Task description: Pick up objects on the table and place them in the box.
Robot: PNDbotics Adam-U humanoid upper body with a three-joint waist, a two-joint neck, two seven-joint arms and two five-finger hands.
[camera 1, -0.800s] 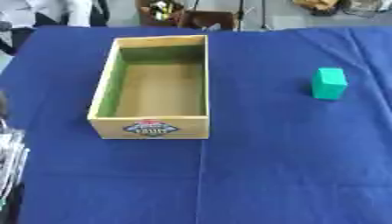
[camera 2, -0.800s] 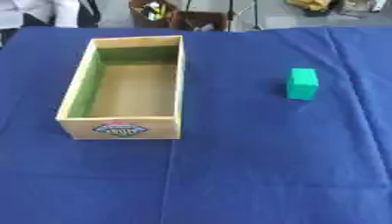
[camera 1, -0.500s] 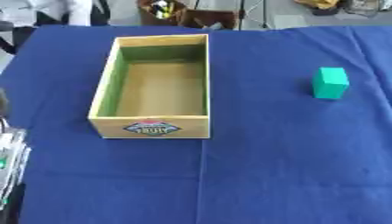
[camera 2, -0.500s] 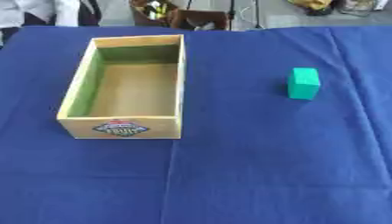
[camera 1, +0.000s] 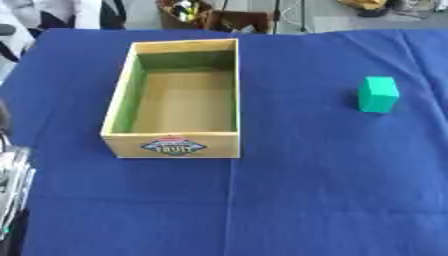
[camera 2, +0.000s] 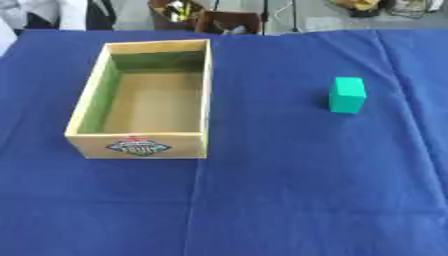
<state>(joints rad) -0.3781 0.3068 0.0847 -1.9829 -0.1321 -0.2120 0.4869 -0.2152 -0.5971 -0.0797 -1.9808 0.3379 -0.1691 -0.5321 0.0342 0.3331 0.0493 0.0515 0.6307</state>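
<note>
An open wooden box [camera 1: 122, 104] with green inner walls and a label on its near side stands on the blue cloth, left of centre; nothing lies in it. A green block [camera 1: 378, 94] stands upright on the cloth to the right of the box, well apart from it. Part of my left hand [camera 1: 12, 186] shows as a grey and silver shape at the left edge of the left eye view, near the table's front left, away from both things. My right hand shows in neither view.
The blue cloth [camera 2: 289, 190] covers the whole table. Beyond the far edge stand dark clutter and a brown crate [camera 1: 229, 19] on the floor. A white and black shape [camera 1: 10, 40] sits past the far left corner.
</note>
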